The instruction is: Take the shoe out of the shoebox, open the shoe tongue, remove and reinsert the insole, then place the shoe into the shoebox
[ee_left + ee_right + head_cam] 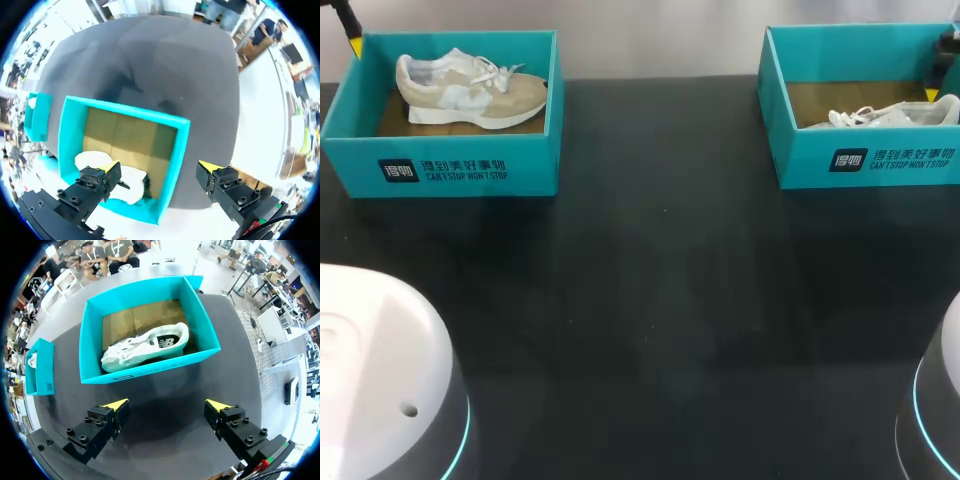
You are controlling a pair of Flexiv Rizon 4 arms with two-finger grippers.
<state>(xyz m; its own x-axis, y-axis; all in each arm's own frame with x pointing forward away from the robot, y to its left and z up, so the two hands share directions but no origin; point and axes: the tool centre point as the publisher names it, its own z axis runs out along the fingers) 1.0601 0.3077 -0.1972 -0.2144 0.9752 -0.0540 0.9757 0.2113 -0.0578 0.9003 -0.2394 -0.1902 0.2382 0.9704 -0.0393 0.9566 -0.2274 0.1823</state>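
Two teal shoeboxes stand at the far side of the black table. The left shoebox (460,170) holds a beige and white sneaker (470,90). The right shoebox (865,160) holds a white sneaker (885,117). My left gripper (160,166) hangs open over the left shoebox (172,165), one finger above the sneaker (131,181), the other outside the box wall. My right gripper (167,403) is open and empty, with the right shoebox (150,370) and its white sneaker (145,346) ahead of its fingers. In the head view only yellow fingertips (356,46) (932,94) show at the far corners.
The black table (660,300) stretches bare between the two boxes and toward the front. The two white robot bases (380,380) (935,410) fill the near corners. In each wrist view the other shoebox (40,117) (40,367) shows off to the side.
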